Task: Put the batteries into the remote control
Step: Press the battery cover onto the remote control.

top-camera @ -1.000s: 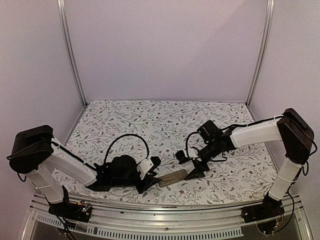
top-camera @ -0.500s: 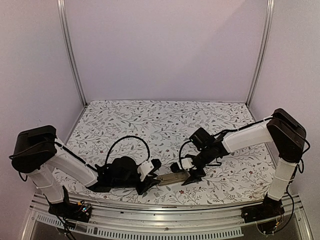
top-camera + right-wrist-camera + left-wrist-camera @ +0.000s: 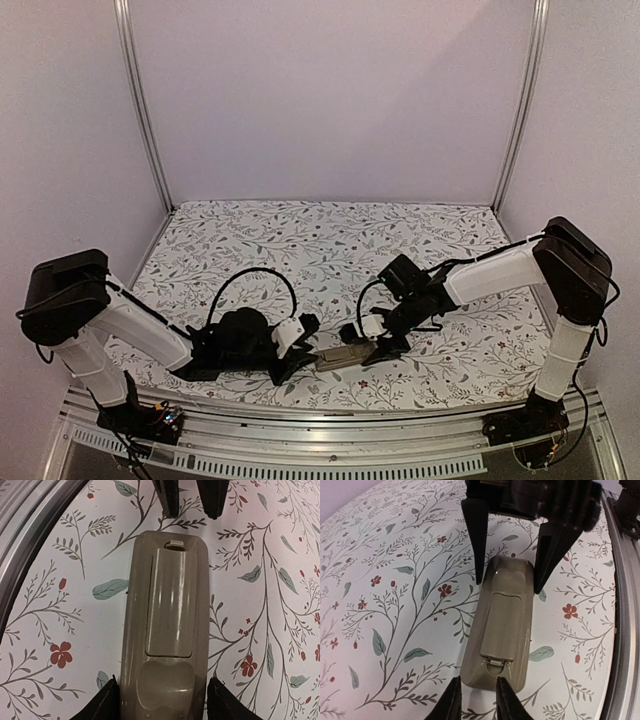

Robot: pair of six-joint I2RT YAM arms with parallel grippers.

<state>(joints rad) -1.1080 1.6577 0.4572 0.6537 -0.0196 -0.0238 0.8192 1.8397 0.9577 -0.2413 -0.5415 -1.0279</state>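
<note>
The remote control (image 3: pixel 345 357) lies near the table's front edge, tan-grey back up, with its cover (image 3: pixel 169 602) seated over the battery recess. My right gripper (image 3: pixel 162 700) straddles one end. It is open, with a finger close beside each long side. At the opposite end, by the cover's latch (image 3: pixel 495 662), my left gripper (image 3: pixel 477 695) is narrowly open. Its tips sit at the remote's edge and nothing is between them. The batteries are out of view.
A metal rail (image 3: pixel 622 630) runs along the table's front edge, close beside the remote. The floral cloth (image 3: pixel 330 240) covers the table behind both arms. A black cable (image 3: pixel 250 280) loops above the left wrist.
My right gripper has come down and to the left over the remote's end, and its jaws have narrowed. The left jaws have closed a little. The remote has barely shifted.
</note>
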